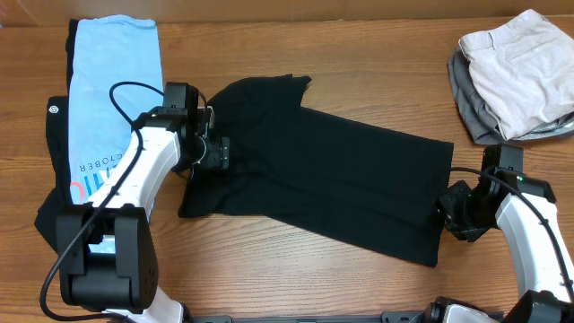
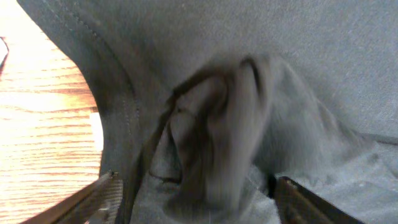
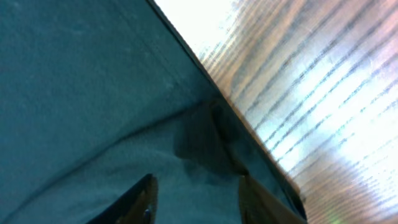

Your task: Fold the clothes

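Both hang open, left gripper [image 2: 199, 196] wide, right gripper [image 3: 199, 202] narrower, over black T-shirt [image 1: 332, 179] on wooden table [image 1: 359, 45].

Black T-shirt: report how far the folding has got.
Done: the light blue tee lies folded at the far left. In hand: the black T-shirt lies across the table in a long band, the left hand open over one bunched end, the right hand open at the hem end. Left: probably folding that band shorter and stacking it.
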`<action>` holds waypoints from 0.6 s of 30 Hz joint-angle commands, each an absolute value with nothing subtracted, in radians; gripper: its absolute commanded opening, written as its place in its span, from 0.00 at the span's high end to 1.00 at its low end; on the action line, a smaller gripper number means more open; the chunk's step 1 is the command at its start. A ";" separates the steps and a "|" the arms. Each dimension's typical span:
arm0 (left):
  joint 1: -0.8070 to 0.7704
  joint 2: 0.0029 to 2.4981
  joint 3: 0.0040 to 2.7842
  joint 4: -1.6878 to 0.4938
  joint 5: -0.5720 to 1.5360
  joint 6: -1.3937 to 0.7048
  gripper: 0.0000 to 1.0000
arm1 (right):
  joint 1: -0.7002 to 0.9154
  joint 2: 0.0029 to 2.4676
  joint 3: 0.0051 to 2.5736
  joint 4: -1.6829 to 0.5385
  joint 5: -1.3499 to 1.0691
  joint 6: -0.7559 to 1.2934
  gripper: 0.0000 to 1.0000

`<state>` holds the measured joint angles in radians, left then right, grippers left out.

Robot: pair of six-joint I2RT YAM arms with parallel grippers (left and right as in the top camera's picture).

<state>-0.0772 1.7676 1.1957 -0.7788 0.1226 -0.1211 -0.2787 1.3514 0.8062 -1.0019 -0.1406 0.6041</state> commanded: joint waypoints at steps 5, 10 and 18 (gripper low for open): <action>-0.079 1.772 1.441 -0.851 0.135 -0.080 0.09 | -0.274 1.350 0.918 -0.997 -0.148 0.513 0.39; -0.082 1.777 1.626 -0.862 0.232 -0.003 0.06 | -0.274 1.357 1.060 -1.000 -0.176 0.402 0.30; -0.150 1.994 2.031 -0.948 0.241 0.090 0.06 | -0.274 1.583 1.385 -1.098 -0.230 0.251 0.24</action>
